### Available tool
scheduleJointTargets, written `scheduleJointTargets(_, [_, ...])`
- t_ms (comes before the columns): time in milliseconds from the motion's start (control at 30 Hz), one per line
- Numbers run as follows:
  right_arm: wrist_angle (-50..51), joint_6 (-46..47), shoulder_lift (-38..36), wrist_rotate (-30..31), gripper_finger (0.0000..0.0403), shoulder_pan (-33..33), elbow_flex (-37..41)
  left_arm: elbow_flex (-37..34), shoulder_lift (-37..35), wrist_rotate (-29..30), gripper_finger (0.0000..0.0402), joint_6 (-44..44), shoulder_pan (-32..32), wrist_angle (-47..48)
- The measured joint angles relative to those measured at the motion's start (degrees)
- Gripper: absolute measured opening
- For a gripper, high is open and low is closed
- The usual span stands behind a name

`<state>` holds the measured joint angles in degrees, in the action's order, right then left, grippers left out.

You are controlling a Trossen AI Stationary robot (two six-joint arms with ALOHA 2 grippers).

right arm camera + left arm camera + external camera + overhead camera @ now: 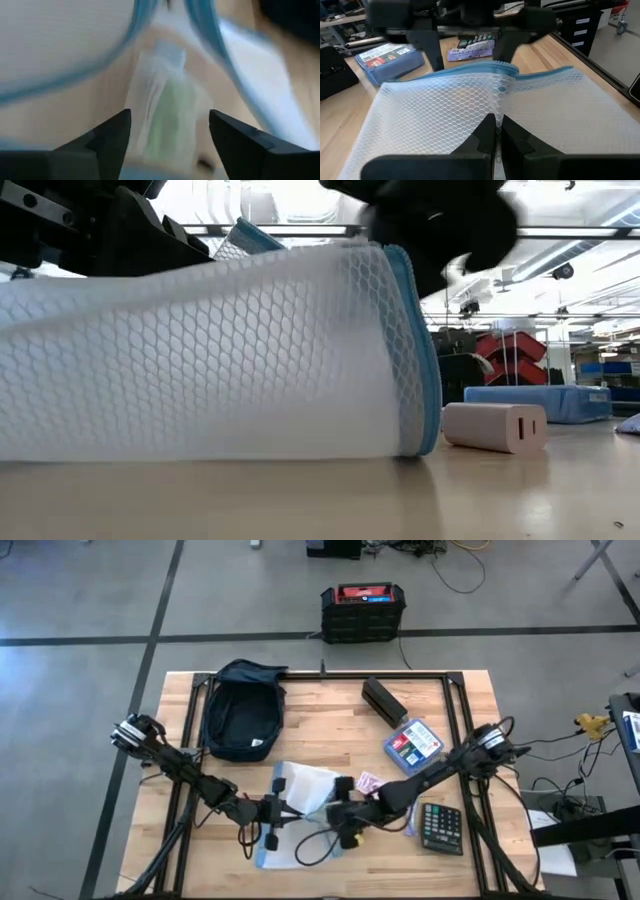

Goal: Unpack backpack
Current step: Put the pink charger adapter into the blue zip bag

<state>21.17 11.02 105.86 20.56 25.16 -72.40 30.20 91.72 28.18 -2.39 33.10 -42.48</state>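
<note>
The navy backpack (240, 712) lies flat at the table's far left, and neither gripper touches it. A white mesh pouch (303, 788) with a blue zipper rim (496, 70) lies near the front middle. My left gripper (496, 131) is shut on its mesh. My right gripper (170, 135) is open at the pouch's rimmed mouth, facing the left gripper. Its fingers (511, 46) stand just beyond the rim. A blurred pale green and white thing (165, 117) shows inside the mouth. My left gripper pinches the pouch's mesh wall (496, 107) between its two fingers, a short way back from the blue rim. The fingers come nearly level from the table's left. The mesh gathers into a ridge running from the fingertips to the rim. The pouch's underside rests on the table (300, 480). My right gripper: I cannot tell whether its fingers touch the rim.
A black box (384, 700), a blue box with a red label (413, 744), a small purple packet (368, 781) and a calculator (441, 828) lie on the right half. A white charger (496, 427) lies near the front. A black crate (362, 610) stands beyond the table.
</note>
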Motion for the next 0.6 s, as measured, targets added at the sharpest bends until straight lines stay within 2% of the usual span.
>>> scheduleJointTargets(133, [11.4, 16.2, -3.0, 0.0, 0.028, 2.9, 0.0, 0.0, 0.0, 0.0, 0.0, 0.0, 0.0, 0.1])
scheduleJointTargets(233, [15.6, 28.2, -3.6, 0.4, 0.0291, 5.3, 0.6, 0.0, 0.0, 0.0, 0.0, 0.0, 0.0, 0.1])
scheduleJointTargets(433, [15.8, 45.6, -2.0, 3.5, 0.0306, 9.0, 2.0, 0.0, 0.0, -0.2, 0.0, 0.5, 0.0, 0.2])
scheduleJointTargets(600, [15.8, 53.1, 1.3, 4.9, 0.0303, 8.6, 2.2, 0.0, 0.0, -0.2, 0.0, 0.5, 0.0, 0.2])
